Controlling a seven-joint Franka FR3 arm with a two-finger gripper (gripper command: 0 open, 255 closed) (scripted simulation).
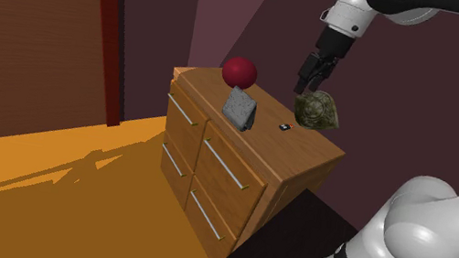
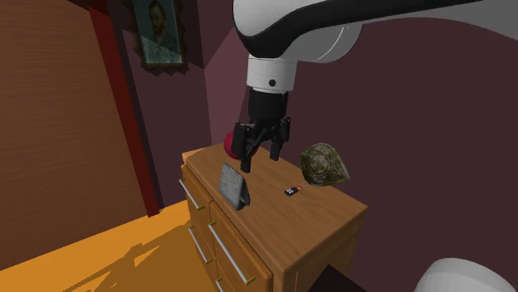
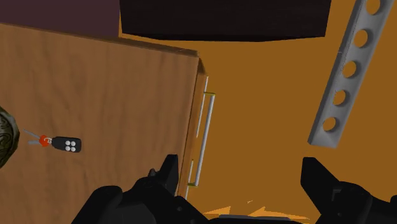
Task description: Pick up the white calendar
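In the shoulder view the grey calendar (image 1: pixel 240 108) stands on the dresser (image 1: pixel 302 157), while the wrist view shows the wide-open claw (image 3: pixel 242 172) and a key fob (image 3: pixel 66 144).

- dresser (image 1: pixel 304 145) — warm wood, visible grain, matt top
- drawer handles (image 1: pixel 230 167) on the dresser front — pale, metal-looking bars
- calendar (image 1: pixel 239 107) on the dresser: grey, speckled, rough-looking
- ball (image 1: pixel 238 71) on the dresser: dark red, smooth, matt

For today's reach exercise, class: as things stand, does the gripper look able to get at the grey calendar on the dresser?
Probably yes: the open gripper hangs above the dresser top, with nothing between it and the calendar.
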